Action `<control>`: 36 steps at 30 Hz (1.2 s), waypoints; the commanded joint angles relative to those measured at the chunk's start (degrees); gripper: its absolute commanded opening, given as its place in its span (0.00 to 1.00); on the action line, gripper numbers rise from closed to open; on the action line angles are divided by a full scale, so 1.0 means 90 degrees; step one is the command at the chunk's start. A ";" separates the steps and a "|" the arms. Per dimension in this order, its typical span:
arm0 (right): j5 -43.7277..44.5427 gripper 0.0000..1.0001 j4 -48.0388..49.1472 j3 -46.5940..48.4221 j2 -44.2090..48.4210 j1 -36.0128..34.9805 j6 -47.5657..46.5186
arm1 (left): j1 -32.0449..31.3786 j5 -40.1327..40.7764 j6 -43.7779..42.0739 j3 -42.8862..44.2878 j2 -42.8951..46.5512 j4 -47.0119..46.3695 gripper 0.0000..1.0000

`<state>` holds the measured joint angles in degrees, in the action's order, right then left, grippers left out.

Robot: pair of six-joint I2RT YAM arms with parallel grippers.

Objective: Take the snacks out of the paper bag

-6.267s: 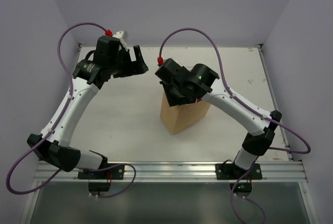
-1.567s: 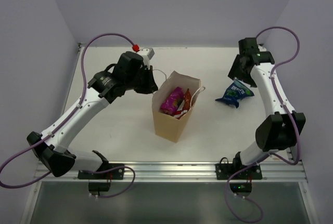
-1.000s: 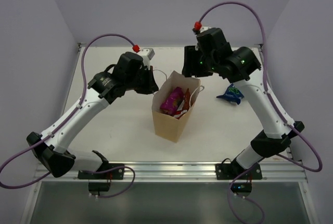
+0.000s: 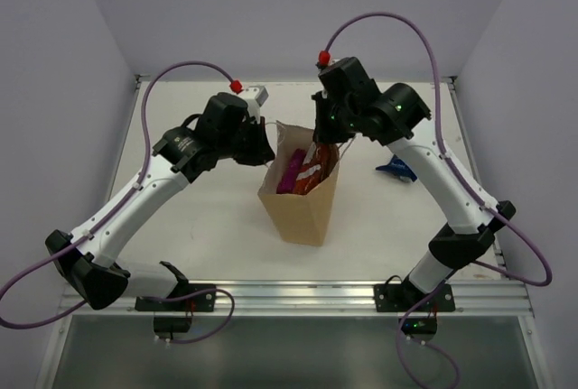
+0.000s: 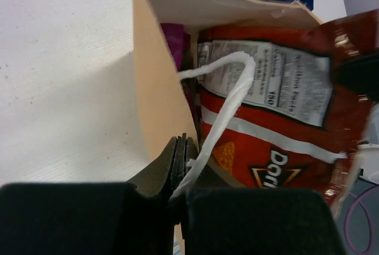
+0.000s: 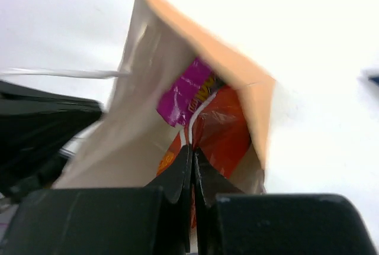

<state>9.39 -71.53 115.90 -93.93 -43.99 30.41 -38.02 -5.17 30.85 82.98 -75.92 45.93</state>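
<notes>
The tan paper bag [image 4: 302,208] stands mid-table, leaning a little. My left gripper [image 4: 265,152] is shut on the bag's left rim [image 5: 155,95], and the white cord handle [image 5: 228,98] loops just beside its jaws. My right gripper [image 4: 322,147] reaches into the bag mouth and is shut on the top edge of the red-orange Doritos bag [image 6: 224,128], which stands high in the opening [image 5: 278,131]. A purple packet [image 6: 183,92] sits to the left of it inside the paper bag. The blue packet [image 4: 395,170] lies on the table to the right of the bag.
The white table [image 4: 199,217] is walled by lilac panels at the back and on both sides. A metal rail [image 4: 289,297] with both arm bases runs along the near edge. My right arm arches over the blue packet.
My right gripper has dropped from above the bag's far rim into the mouth and shut on the Doritos bag. The paper bag has tilted slightly. My left gripper kept its hold.
</notes>
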 commanded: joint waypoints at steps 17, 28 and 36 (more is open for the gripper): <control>-0.0301 0.00 0.0583 0.1801 0.0153 0.0083 -0.0479 | -0.0024 -0.0529 0.0049 0.0116 0.0154 -0.0895 0.00; -0.0018 0.00 0.1843 0.2611 0.0631 0.0093 -0.0830 | -0.0033 -0.0041 0.0039 -0.0070 0.0174 -0.0445 0.00; 0.2488 0.00 0.2176 0.2017 0.1471 0.0636 -0.1387 | -0.0033 0.0271 0.0078 0.0047 0.0232 -0.0241 0.00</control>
<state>18.09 -56.95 135.79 -84.38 -42.04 21.47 -38.33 -4.89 30.92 81.95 -75.77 42.50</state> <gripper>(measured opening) 0.011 0.020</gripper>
